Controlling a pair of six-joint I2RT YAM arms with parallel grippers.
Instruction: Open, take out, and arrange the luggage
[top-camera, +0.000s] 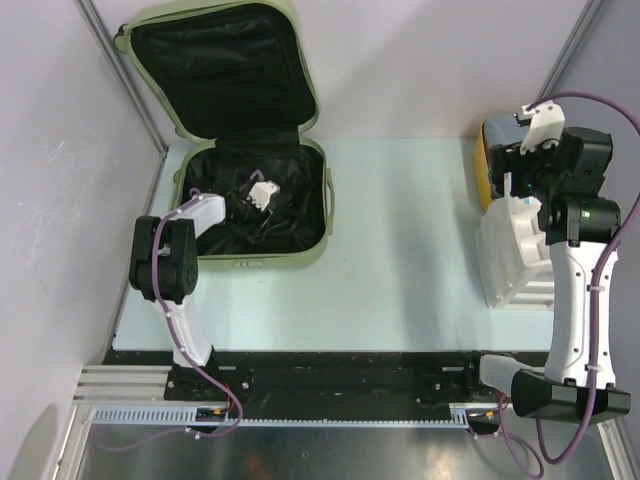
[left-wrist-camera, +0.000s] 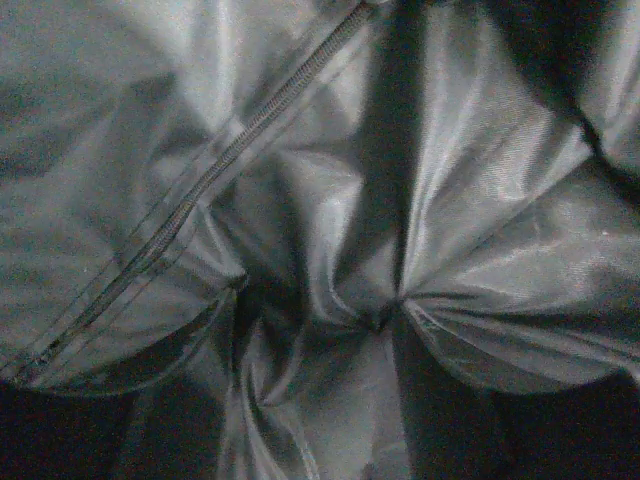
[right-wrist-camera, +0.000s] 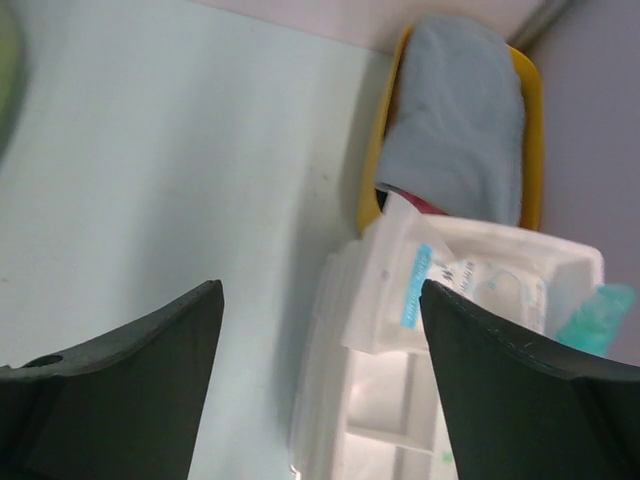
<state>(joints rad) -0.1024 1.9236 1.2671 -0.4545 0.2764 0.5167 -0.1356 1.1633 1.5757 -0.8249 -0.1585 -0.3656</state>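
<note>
The luggage (top-camera: 268, 261) is a pale sage-green suitcase lying open at the table's far left, its lid (top-camera: 300, 70) raised against the wall. Its black lining (top-camera: 215, 70) shows inside. My left gripper (top-camera: 262, 195) reaches down into the base half. The left wrist view shows only crumpled black lining (left-wrist-camera: 480, 200) and a zipper (left-wrist-camera: 200, 190); the fabric puckers to a point (left-wrist-camera: 385, 318) and my fingers are not clearly visible. My right gripper (right-wrist-camera: 320, 285) is open and empty, held above the left edge of the white tray (right-wrist-camera: 385, 400), far from the suitcase.
A white divided organizer tray (top-camera: 505, 265) sits at the table's right edge with a packet (right-wrist-camera: 420, 285) in it. A yellow tub (top-camera: 484, 165) behind it holds a grey cloth (right-wrist-camera: 455, 110). The pale table (top-camera: 400, 230) lies between suitcase and tray.
</note>
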